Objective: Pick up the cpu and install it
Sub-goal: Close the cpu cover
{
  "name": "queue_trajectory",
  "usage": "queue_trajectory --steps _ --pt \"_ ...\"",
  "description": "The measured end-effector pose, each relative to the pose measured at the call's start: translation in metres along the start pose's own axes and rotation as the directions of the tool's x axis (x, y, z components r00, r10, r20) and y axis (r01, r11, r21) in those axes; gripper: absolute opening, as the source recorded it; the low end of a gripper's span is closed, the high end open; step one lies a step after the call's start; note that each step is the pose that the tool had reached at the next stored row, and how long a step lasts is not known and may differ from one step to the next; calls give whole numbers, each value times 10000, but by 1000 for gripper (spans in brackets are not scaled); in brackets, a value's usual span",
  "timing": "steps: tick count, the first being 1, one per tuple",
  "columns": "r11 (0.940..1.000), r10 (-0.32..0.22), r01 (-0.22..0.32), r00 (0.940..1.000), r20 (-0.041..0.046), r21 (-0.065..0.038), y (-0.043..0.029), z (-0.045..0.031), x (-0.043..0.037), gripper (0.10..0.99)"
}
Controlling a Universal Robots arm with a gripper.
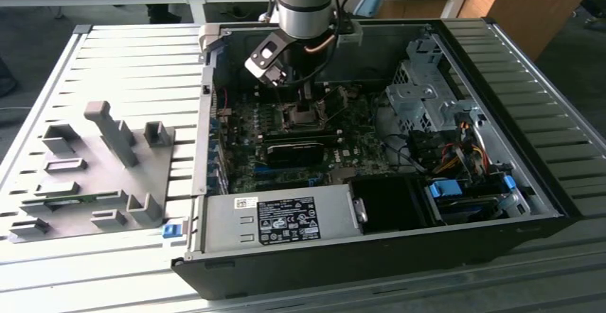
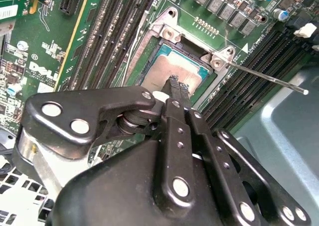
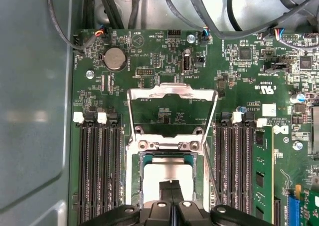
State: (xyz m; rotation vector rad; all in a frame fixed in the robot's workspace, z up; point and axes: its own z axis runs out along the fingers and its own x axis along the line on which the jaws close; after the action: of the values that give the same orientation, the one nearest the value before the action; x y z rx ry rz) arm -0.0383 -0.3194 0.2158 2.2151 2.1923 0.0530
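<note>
Open PC case (image 1: 379, 263) lies on its side on a slatted metal counter (image 1: 123, 64), toward the counter's edge at the exterior view's right. A grey fixture tray (image 1: 90, 171) w/ upright holders sits on the counter near the edge at the exterior view's left. A robot arm (image 1: 303, 4) reaches down into the case, over the far half of the green motherboard (image 3: 149, 51). The cpu (image 2: 164, 66), a small square chip w/ silvery top, lies flat in the metal-framed socket (image 2: 172, 34) on the board. The socket's load plate (image 3: 172, 91) is swung up and open, and its thin wire lever (image 2: 269, 79) sticks out to one side. In both wrist views the gripper (image 2: 178, 85) has its two dark fingers (image 3: 166, 192) pressed together, nothing btwn them, w/ the tips at the middle of the cpu's top; can't tell if they touch it or sit just above. Black memory slots (image 3: 97, 171) run along both sides of the socket, and a green memory stick (image 3: 261, 176) stands in a slot beyond one bank. A boxy power supply (image 1: 274, 221) fills the case's near edge in the exterior view.
</note>
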Motion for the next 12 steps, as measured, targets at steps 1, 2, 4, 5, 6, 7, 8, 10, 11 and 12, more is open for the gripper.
queue_trajectory --steps 1,2,4,5,6,7,8,10,11,12 --pt "10000 1 -1 10000 0 0 0 -5 0 106" --pt "10000 2 -2 10000 -1 0 0 -10 0 106" --pt "10000 1 -1 10000 -3 0 1 -14 1 106" --pt "10000 1 -1 10000 -1 5 1 -20 0 106" --pt "10000 0 0 10000 -1 13 3 -28 0 106" --pt "10000 0 0 10000 -1 23 5 -37 1 106" --pt "10000 1 -1 10000 -1 35 5 -47 1 106" --pt "10000 0 0 10000 0 67 8 -65 1 106" --pt "10000 1 -1 10000 0 97 10 -74 1 106" --pt "9999 2 -2 10000 -9 127 14 -77 1 106"
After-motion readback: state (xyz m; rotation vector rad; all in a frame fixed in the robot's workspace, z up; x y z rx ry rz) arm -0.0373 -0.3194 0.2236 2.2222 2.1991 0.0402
